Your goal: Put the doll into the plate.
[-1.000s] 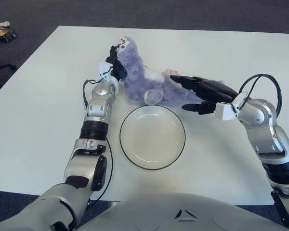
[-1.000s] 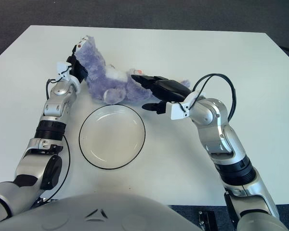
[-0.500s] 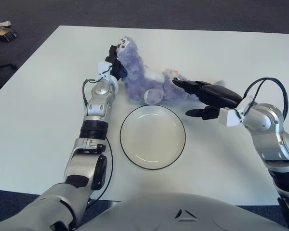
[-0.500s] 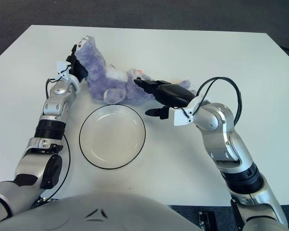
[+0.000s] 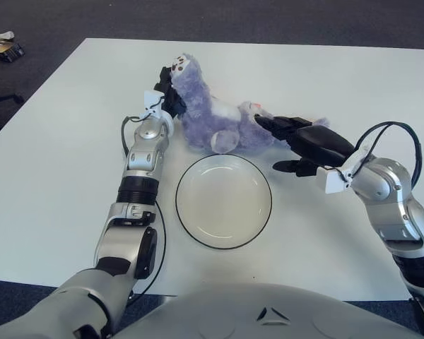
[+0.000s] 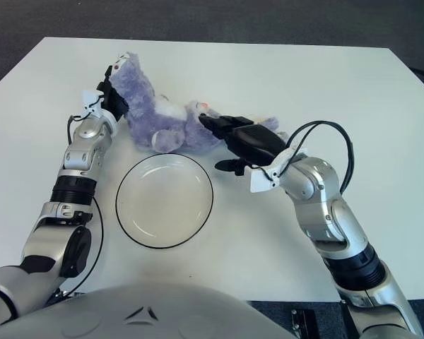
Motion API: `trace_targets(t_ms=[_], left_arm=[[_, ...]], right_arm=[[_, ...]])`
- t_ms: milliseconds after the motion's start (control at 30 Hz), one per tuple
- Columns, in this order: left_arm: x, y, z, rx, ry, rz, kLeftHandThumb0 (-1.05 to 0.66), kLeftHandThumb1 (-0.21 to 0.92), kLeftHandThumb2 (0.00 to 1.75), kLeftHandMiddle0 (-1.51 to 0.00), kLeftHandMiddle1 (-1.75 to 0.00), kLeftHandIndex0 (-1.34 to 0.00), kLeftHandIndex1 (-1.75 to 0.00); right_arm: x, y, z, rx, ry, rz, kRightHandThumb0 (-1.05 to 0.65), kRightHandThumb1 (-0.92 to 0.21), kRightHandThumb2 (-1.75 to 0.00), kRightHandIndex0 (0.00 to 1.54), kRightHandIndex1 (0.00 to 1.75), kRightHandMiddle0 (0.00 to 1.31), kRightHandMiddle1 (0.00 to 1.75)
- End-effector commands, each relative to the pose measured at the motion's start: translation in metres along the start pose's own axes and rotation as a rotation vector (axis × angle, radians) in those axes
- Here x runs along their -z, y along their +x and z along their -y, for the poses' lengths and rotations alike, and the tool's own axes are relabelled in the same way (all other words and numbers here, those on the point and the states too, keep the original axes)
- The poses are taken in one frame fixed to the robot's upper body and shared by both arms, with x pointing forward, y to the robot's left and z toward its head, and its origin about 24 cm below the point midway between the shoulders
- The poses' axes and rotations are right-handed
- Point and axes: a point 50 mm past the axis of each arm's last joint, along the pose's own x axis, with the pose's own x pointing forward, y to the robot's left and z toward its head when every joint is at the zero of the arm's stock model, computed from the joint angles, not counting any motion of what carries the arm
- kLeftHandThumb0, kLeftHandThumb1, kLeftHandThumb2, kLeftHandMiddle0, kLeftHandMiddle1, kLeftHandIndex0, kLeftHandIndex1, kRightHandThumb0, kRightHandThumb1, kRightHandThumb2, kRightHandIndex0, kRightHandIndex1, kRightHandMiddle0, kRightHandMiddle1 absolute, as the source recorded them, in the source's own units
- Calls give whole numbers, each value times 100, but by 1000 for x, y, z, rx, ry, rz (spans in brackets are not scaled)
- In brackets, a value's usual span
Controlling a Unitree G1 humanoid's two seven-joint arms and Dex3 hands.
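Since the frame a second ago, the right hand (image 5: 297, 141) has drawn back slightly and turned, its fingers (image 5: 272, 125) still reaching across the doll (image 5: 212, 116); the doll and the left hand (image 5: 168, 92) have hardly shifted. Lying on its side on the white surface (image 5: 56, 176) in the upper middle of the frame, the purple plush doll sits just beyond the far rim of the plate (image 5: 223, 201), its pale foot almost at the rim. At the upper left of the doll, the left hand's dark fingers press against its raised leg, apparently gripping the fur. To the doll's right, the right hand's fingers are spread and hold nothing, with the tips against or just beside the plush body; contact cannot be told for certain.

The step in hand looks like securing the doll between both hands, not yet lifting it. Next, the right fingers probably need to close on the body; then both hands should carry or drag the doll toward the lower middle, over the rim, and release it inside the empty plate.
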Motion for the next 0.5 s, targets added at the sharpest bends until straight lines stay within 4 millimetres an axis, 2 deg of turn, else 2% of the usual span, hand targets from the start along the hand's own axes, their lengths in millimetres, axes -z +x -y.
trace_targets(t_ms=[0, 67, 233, 333, 367, 400, 467], left_arm=[[-6, 3, 0, 2, -21, 23, -51, 78, 75, -21, -131, 0, -101], [-6, 2, 0, 5, -36, 26, -51, 78, 75, -22, -132, 0, -102], [-6, 1, 1, 9, -60, 34, -48, 77, 80, -22, -133, 0, -123], [-7, 1, 2, 11, -68, 40, -46, 75, 85, -21, -138, 0, -147], [-7, 1, 2, 12, -67, 42, -45, 75, 85, -21, -138, 0, -149], [-7, 0, 2, 12, -67, 43, -42, 81, 73, -23, -141, -7, -158], [-8, 0, 2, 12, -66, 45, -38, 87, 63, -24, -143, -12, -166]], right_arm=[[3, 1, -10, 46, -41, -22, -91, -92, -29, 0, 0, 0, 0], [5, 2, -18, 76, -69, -34, -91, -91, -29, 0, 0, 0, 0], [7, 4, -27, 141, -116, -41, -88, -91, -28, 0, 0, 0, 0], [8, 5, -31, 190, -138, -38, -87, -92, -29, 0, 0, 0, 0], [8, 5, -33, 210, -148, -36, -86, -92, -29, 0, 0, 0, 0], [8, 6, -35, 224, -154, -35, -86, -92, -31, 0, 0, 0, 0], [9, 6, -36, 239, -162, -32, -86, -92, -33, 0, 0, 0, 0]])
